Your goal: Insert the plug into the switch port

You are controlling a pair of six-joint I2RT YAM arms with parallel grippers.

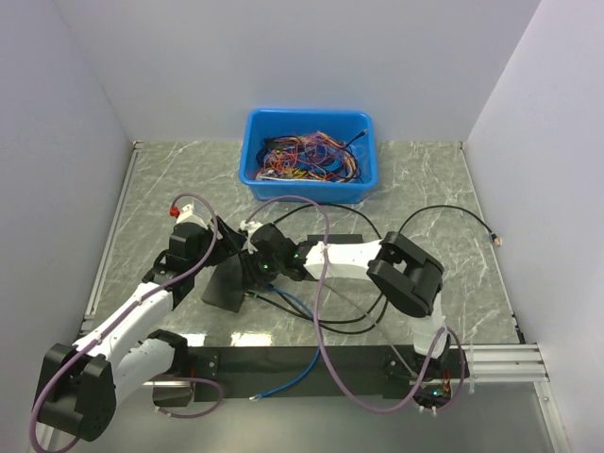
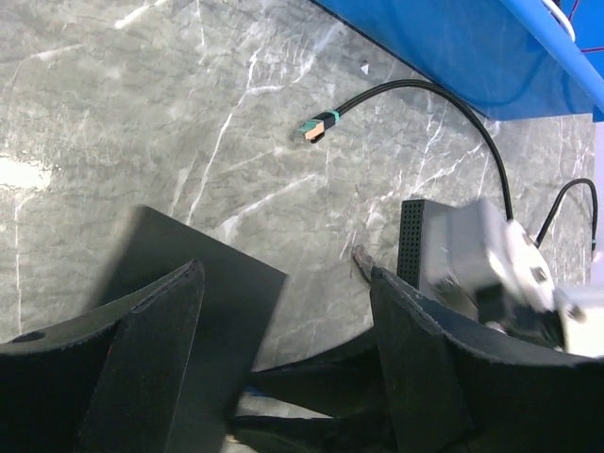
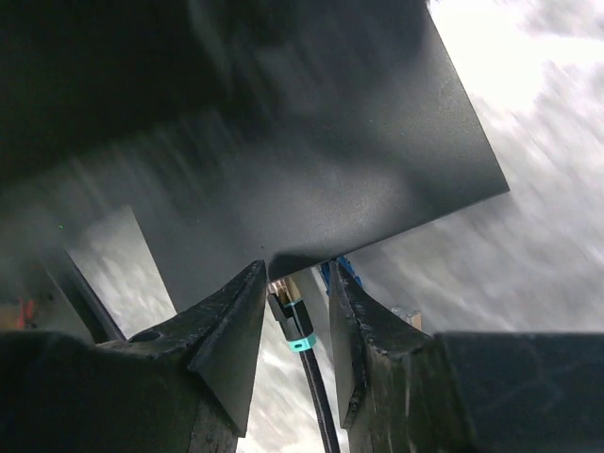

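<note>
A flat dark box (image 1: pixel 223 288) lies on the marble between both grippers; its switch port is hidden in every view. In the right wrist view, a black plug (image 3: pixel 288 311) with a teal band stands between the fingers of my right gripper (image 3: pixel 294 274). Its tip is at the shadowed near edge of the box (image 3: pixel 330 160). It leans on the left finger, with a gap to the right one. My left gripper (image 2: pixel 285 274) is open over the box's corner (image 2: pixel 203 274), with the box and some marble showing between its fingers. From above, the right gripper (image 1: pixel 247 281) and left gripper (image 1: pixel 212 247) nearly meet.
A blue bin (image 1: pixel 310 181) of tangled wires stands at the back centre. Another teal-banded plug (image 2: pixel 316 127) on a black cable lies on the marble near the bin (image 2: pixel 453 47). Black cables loop under the right arm, a blue cable (image 1: pixel 283 377) trails forward, and a loose connector (image 1: pixel 496 241) lies far right.
</note>
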